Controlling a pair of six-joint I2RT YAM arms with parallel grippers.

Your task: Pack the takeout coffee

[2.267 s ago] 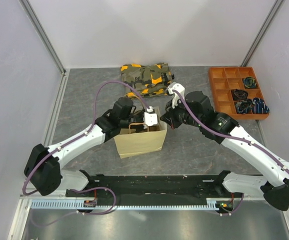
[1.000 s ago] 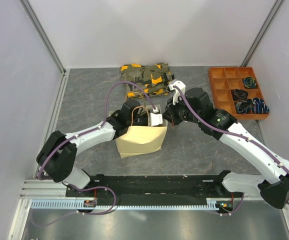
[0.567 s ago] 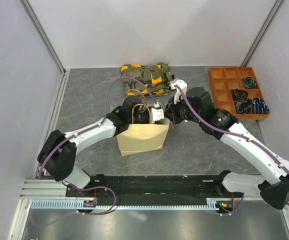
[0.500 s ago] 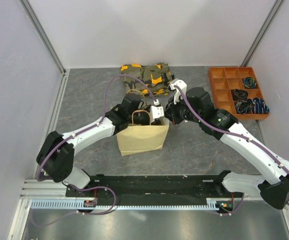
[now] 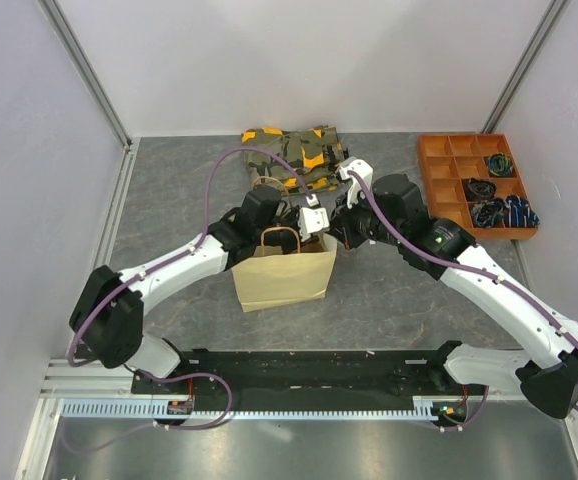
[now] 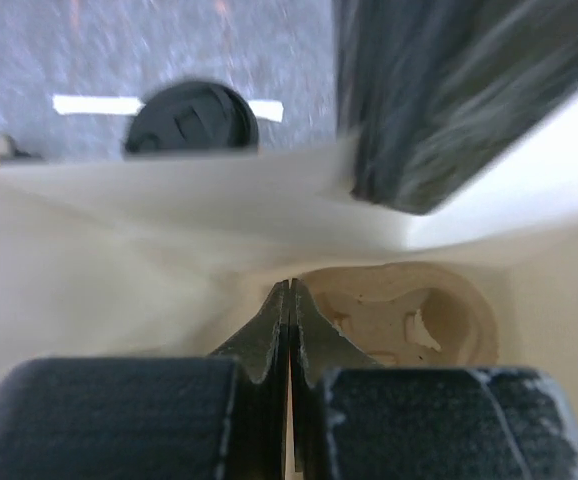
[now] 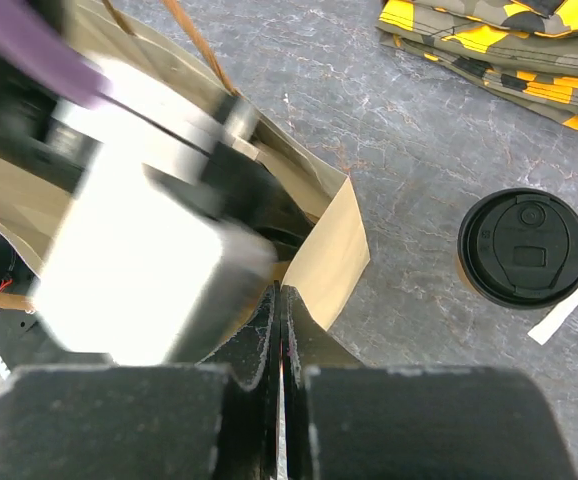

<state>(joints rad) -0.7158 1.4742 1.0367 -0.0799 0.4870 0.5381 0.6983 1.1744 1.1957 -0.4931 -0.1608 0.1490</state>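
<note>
The takeout coffee (image 7: 524, 247), a tan cup under a round black lid, stands on the grey table beyond the paper bag; the left wrist view shows it (image 6: 191, 118) past the bag's far rim. In the top view the arms hide it. The tan paper bag (image 5: 282, 275) stands upright with its mouth open. My left gripper (image 6: 289, 290) is shut and empty, reaching down inside the bag above a brown pulp cup tray (image 6: 409, 310). My right gripper (image 7: 280, 292) is shut on the bag's right rim (image 7: 334, 255), beside the left gripper's white body (image 7: 139, 260).
A folded camouflage cloth (image 5: 294, 158) lies just behind the cup. An orange compartment tray (image 5: 474, 185) with small dark items sits at the back right. A white strip (image 7: 569, 300) lies on the table by the cup. Grey walls enclose the table.
My left gripper has shifted toward the far side of the bag's mouth, still shut. The bag now stands straighter with a handle upright. The right gripper has stayed at the rim.
</note>
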